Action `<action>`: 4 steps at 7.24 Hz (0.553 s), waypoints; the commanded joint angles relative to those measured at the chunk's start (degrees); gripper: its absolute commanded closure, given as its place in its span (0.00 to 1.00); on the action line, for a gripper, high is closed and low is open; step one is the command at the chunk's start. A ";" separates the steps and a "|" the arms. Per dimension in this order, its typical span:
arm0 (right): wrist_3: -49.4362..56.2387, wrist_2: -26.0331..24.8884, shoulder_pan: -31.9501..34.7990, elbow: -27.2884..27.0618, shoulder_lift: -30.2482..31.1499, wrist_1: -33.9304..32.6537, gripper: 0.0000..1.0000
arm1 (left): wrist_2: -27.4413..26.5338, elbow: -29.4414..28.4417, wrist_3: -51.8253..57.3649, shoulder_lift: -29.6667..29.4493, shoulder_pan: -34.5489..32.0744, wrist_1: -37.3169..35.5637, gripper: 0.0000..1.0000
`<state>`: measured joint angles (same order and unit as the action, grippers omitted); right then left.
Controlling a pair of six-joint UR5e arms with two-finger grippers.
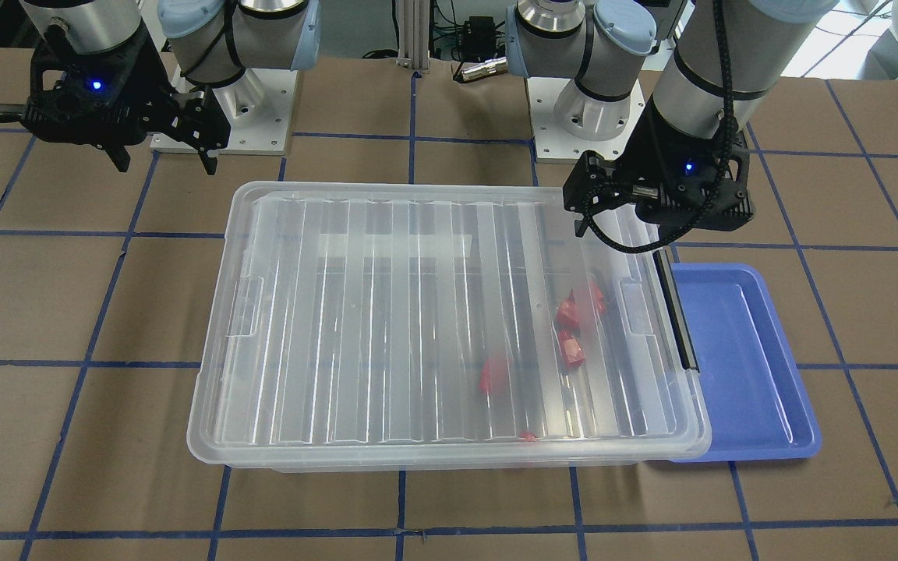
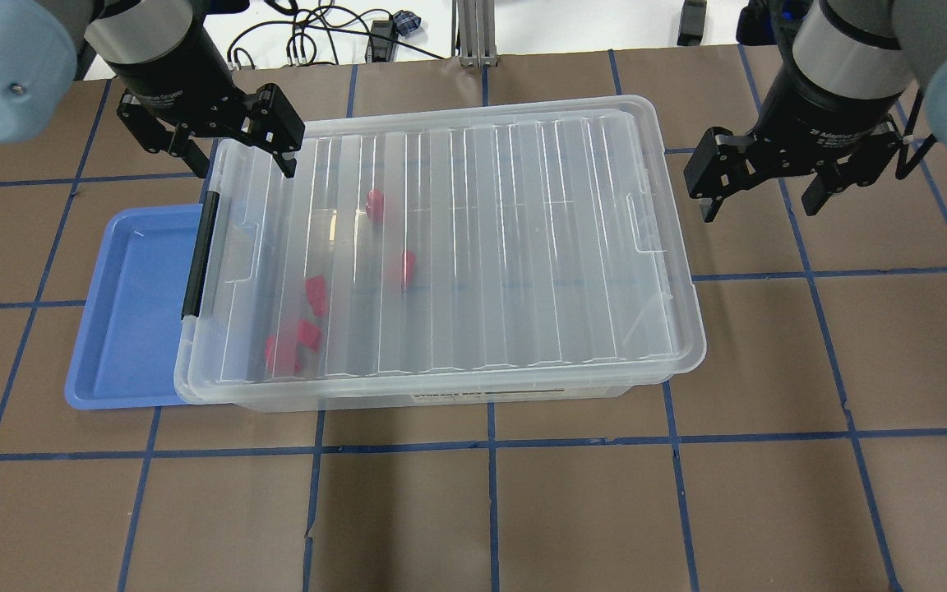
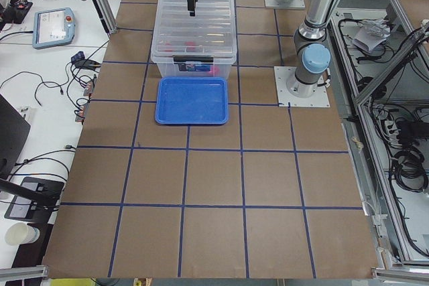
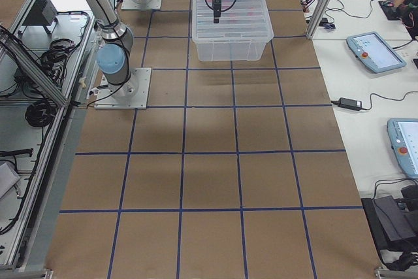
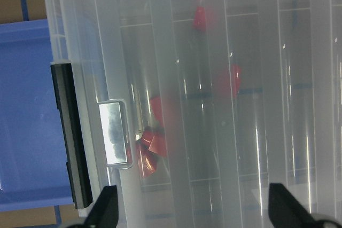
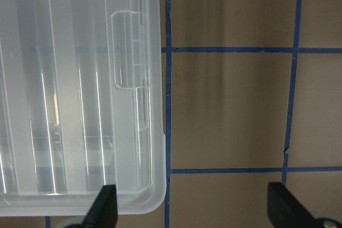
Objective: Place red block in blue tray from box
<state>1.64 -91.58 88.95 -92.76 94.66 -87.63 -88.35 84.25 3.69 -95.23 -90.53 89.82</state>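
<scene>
The clear box (image 2: 473, 247) lies with its ribbed lid shut and its black latch bar (image 2: 198, 255) on the end facing the blue tray (image 2: 132, 312). Several red blocks (image 2: 307, 333) show blurred through the lid near that end, also in the front view (image 1: 574, 312) and the left wrist view (image 5: 149, 150). The blue tray (image 1: 745, 366) is empty and partly tucked under the box's rim. My left gripper (image 2: 245, 164) hovers open over the box's latch end. My right gripper (image 2: 757, 205) hovers open over bare table beyond the box's other end.
The table is brown board with a blue tape grid (image 2: 490, 440). The two arm bases (image 1: 589, 125) stand on white plates behind the box. In the right wrist view the box's corner and handle tab (image 6: 128, 52) lie left of bare table.
</scene>
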 commanded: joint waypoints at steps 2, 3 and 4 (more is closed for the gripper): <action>-0.06 -0.18 0.00 -0.05 -0.17 0.00 0.00 | -0.06 0.74 0.00 0.57 0.09 0.00 0.00; -0.06 -0.18 -0.18 -0.05 -0.44 0.35 0.00 | 0.02 0.75 0.00 0.57 0.09 0.00 0.00; -0.06 -0.09 -0.09 -0.05 -0.35 0.18 0.00 | 0.02 0.83 0.00 0.57 0.09 0.00 0.00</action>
<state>1.58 -91.73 88.86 -92.81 94.36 -87.44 -88.36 84.97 3.69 -94.69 -90.44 89.82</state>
